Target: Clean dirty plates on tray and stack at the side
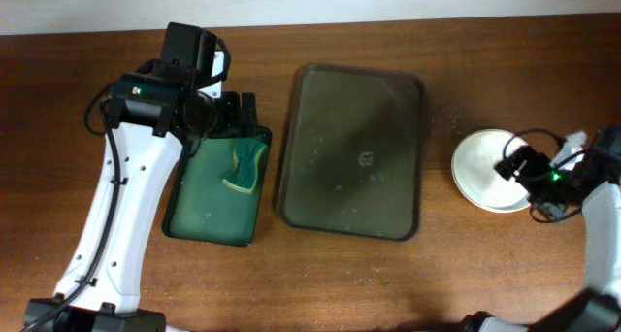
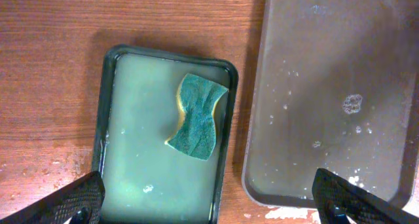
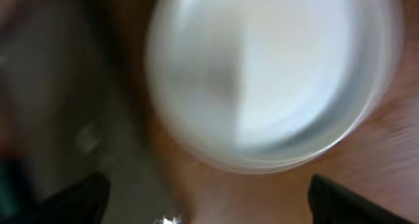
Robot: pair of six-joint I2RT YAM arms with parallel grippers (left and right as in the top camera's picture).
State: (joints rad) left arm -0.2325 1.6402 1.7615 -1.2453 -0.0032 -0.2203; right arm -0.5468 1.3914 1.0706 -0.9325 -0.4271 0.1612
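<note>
The large dark olive-brown tray [image 1: 351,149] lies mid-table with only water drops and foam on it; its wet floor also shows in the left wrist view [image 2: 327,99]. White plates [image 1: 482,169] sit stacked on the wood to its right, blurred in the right wrist view [image 3: 268,73]. My right gripper [image 1: 519,169] hangs open over the stack's right side, empty. My left gripper [image 1: 236,114] is open and empty above the far end of the small green tray [image 1: 199,211], where a green sponge [image 1: 246,167] lies, also seen in the left wrist view [image 2: 195,116].
The green tray [image 2: 105,119] holds a few spots of foam. Bare wooden table [image 1: 456,70] surrounds the trays. A wet patch marks the wood near the big tray's corner [image 2: 288,212].
</note>
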